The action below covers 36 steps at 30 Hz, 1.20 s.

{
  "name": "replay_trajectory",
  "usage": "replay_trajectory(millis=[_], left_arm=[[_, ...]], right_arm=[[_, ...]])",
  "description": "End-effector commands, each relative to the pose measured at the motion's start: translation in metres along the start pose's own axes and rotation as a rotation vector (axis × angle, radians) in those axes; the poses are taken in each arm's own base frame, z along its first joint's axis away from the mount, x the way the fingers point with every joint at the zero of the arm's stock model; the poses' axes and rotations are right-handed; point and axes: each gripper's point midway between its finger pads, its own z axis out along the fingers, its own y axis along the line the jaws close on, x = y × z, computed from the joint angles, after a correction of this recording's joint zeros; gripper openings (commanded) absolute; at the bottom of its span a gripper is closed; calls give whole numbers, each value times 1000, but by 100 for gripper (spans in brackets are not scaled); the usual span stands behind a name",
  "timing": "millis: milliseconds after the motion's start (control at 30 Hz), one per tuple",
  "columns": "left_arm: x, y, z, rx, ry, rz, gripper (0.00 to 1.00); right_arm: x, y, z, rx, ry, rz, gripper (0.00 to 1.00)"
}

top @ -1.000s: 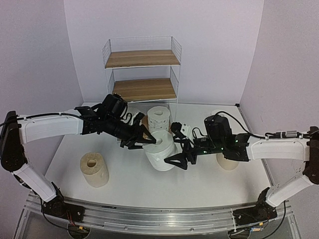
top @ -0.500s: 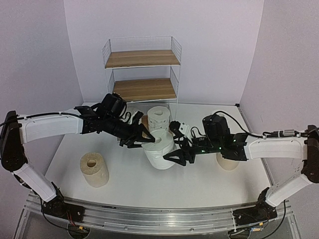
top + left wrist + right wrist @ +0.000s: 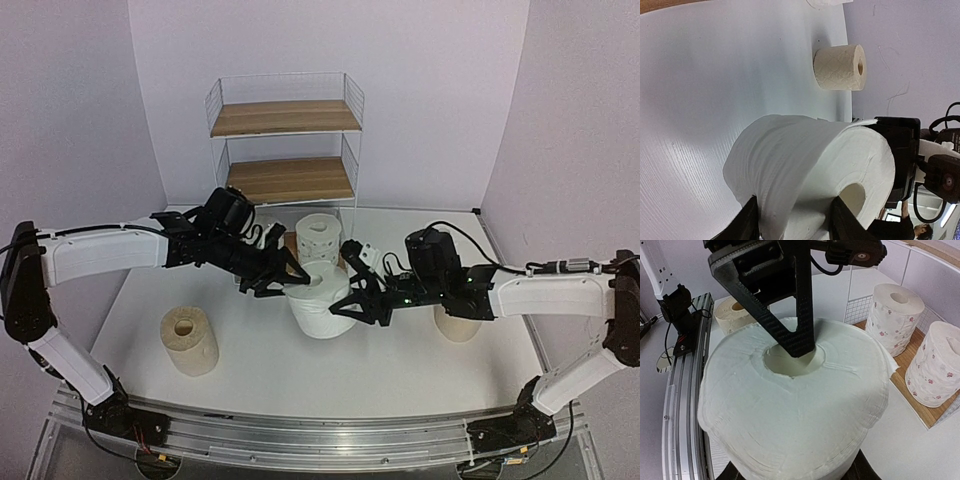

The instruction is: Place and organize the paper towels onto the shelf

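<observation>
A plain white paper towel roll [image 3: 320,303] is held core up above the table's middle, between both grippers. My left gripper [image 3: 292,281] straddles its wall: one finger [image 3: 799,335] reaches down into the hollow core, the other finger [image 3: 749,221] lies against the outside, and the jaws look slack. My right gripper [image 3: 352,306] comes from the right and is shut on the roll's lower sides, with one finger [image 3: 861,471] showing under it. Two dotted rolls [image 3: 895,310] [image 3: 939,371] stand on the shelf's [image 3: 285,118] bottom board. The two upper boards are bare.
A tan roll [image 3: 188,340] stands at the front left of the table. Another tan roll [image 3: 458,326] sits behind my right forearm. The shelf's wire side rails [image 3: 352,160] rise just behind the grippers. The metal base rail [image 3: 320,440] runs along the near edge.
My right gripper has closed in around the white roll from the right. The left gripper's fingers have spread a little. The roll is now held straighter and has shifted slightly toward the shelf.
</observation>
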Motion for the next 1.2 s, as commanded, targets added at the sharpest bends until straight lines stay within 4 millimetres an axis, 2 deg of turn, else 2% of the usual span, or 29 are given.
replay_trajectory(millis=[0, 67, 133, 233, 333, 533, 633, 733, 933, 1033, 1167], left_arm=[[-32, -81, -24, 161, -151, 165, 66], [-42, -85, -31, 137, -204, 178, 79], [-51, -91, -40, 117, -259, 196, 97], [-61, -91, -53, 63, -331, 196, 100], [-71, -80, -70, -36, -408, 175, 100], [-79, -61, -120, -202, -581, 131, 100], [-68, -54, -135, -215, -597, 130, 100], [-53, -36, -140, -240, -588, 112, 100], [-23, 37, -161, -445, -628, -59, 100], [-11, 61, -169, -506, -644, -118, 100], [1, 82, -180, -548, -680, -189, 100]], right_arm=[[-57, 17, -7, -70, -156, -24, 0], [-60, 14, -9, -50, -162, -17, 0], [-61, 11, -10, -27, -167, -15, 0], [-64, 9, -14, -7, -174, -18, 0], [-66, 5, -20, 28, -180, -12, 0], [-75, -19, -33, 186, -168, -8, 0], [-87, -39, -41, 308, -180, 14, 0], [-112, -53, -51, 387, -231, 34, 0], [-165, -73, -57, 480, -322, 44, 0], [-185, -86, -54, 535, -343, 27, 0], [-201, -106, -42, 619, -347, 3, 0]])
